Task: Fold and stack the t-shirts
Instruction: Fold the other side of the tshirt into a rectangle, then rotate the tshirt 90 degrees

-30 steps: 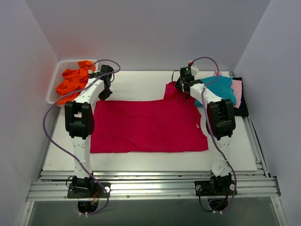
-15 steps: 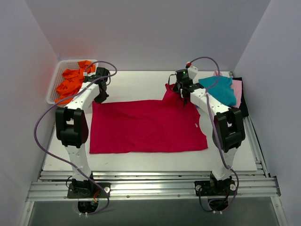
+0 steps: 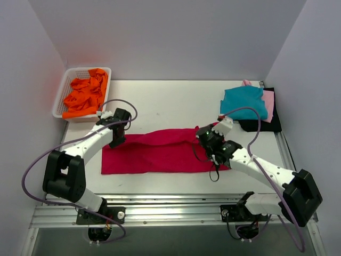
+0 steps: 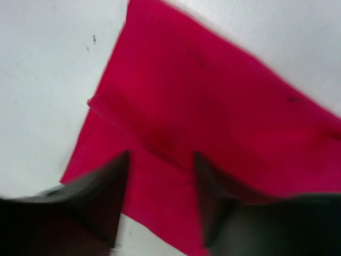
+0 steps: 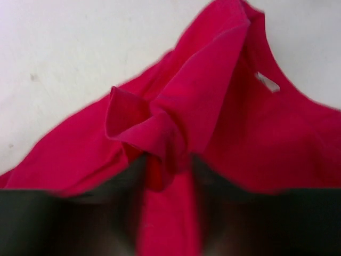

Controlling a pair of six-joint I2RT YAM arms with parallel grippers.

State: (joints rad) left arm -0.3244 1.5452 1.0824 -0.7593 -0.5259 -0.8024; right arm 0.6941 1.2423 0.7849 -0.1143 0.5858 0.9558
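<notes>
The crimson t-shirt (image 3: 160,152) lies as a long, narrow folded strip across the table's middle. My left gripper (image 3: 117,141) hovers over its left end. In the left wrist view the gripper (image 4: 160,157) is open, with flat red cloth (image 4: 213,106) below and nothing between the fingers. My right gripper (image 3: 202,137) is at the strip's right end. In the right wrist view that gripper (image 5: 166,160) is narrowly open, and a bunched fold of the shirt (image 5: 154,128) sits between its fingertips. Teal (image 3: 244,101), pale pink (image 3: 269,104) and black (image 3: 261,126) t-shirts lie stacked at the back right.
A white lattice basket (image 3: 59,97) at the back left holds crumpled orange t-shirts (image 3: 85,96). Bare white table (image 3: 170,101) lies behind the red strip. The right arm stretches low across the near right of the table.
Both arms swung from the far side toward the near edge, bringing the shirt's far edge over and reducing its depth. Both grippers, shut before, have parted their jaws.
</notes>
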